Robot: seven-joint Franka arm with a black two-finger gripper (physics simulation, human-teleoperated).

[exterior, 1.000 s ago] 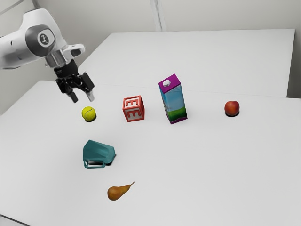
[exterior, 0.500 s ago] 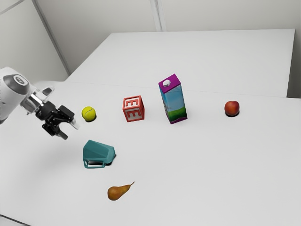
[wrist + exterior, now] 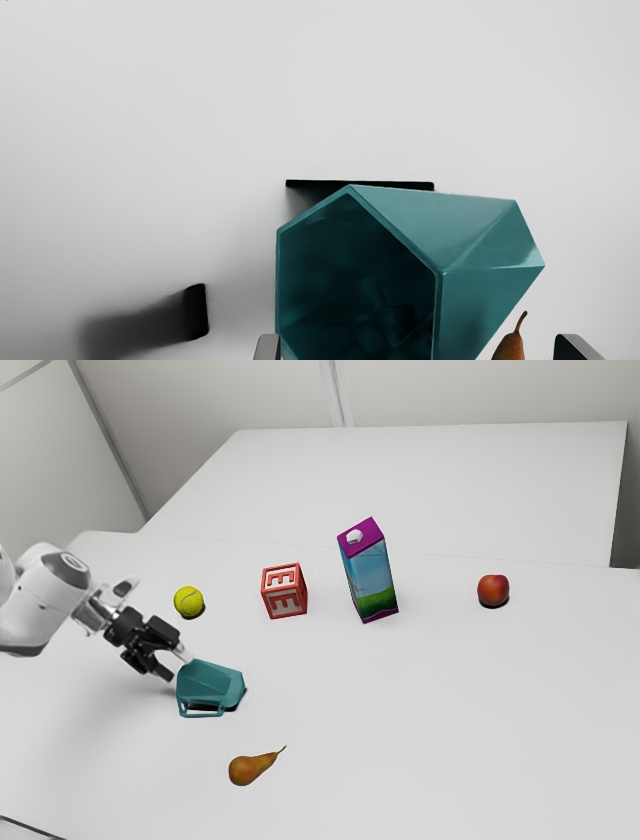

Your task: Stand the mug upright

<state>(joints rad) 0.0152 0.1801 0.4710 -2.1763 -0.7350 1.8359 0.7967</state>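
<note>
Mug [image 3: 212, 682], teal, on side; long axis running mouth-left, base-right in exterior view. Wrist view: interior [image 3: 360, 280]. Exterior view: handle [image 3: 203, 715]. Pincer [image 3: 177, 665]: wide open, empty.

The hand [image 3: 178, 666] has come down close to the mug [image 3: 210, 682].

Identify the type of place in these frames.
Likely a simulated robot test bench, in a plain pale-walled room: a Franka arm over a broad white table, with unrelated props spread out, such as a tipped teal mug, a letter block and a tennis ball.
</note>
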